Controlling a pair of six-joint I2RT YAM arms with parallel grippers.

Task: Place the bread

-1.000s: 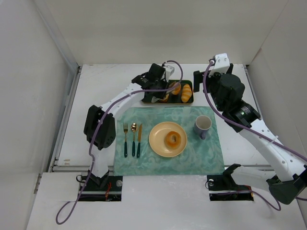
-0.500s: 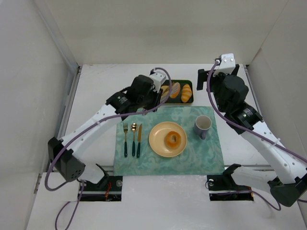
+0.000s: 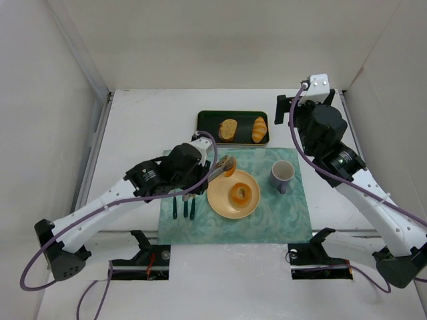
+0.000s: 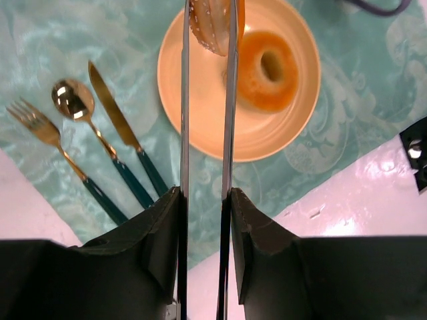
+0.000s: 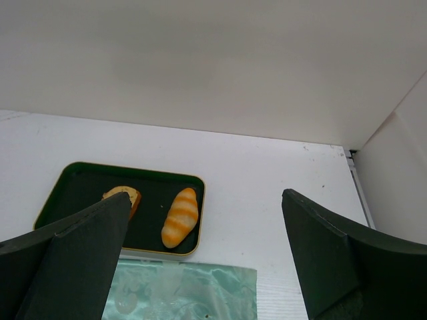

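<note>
i'm mid-carry on the placing step: my left gripper (image 3: 225, 167) is clamped on a bread piece (image 4: 209, 27), held over the far-left rim of the plate (image 4: 267, 137), just beside the ring-shaped bagel (image 4: 268, 70) lying there. next, i judge, i need a gentle descent onto bare plate, then a release. the long metal fingers (image 4: 184, 100) are thin and slick, the bread rounded with a glossy, dimpled crust, the plate smooth cream. my right gripper (image 5: 207, 200) hangs spread wide to the right of the dark tray (image 5: 80, 175).
</note>
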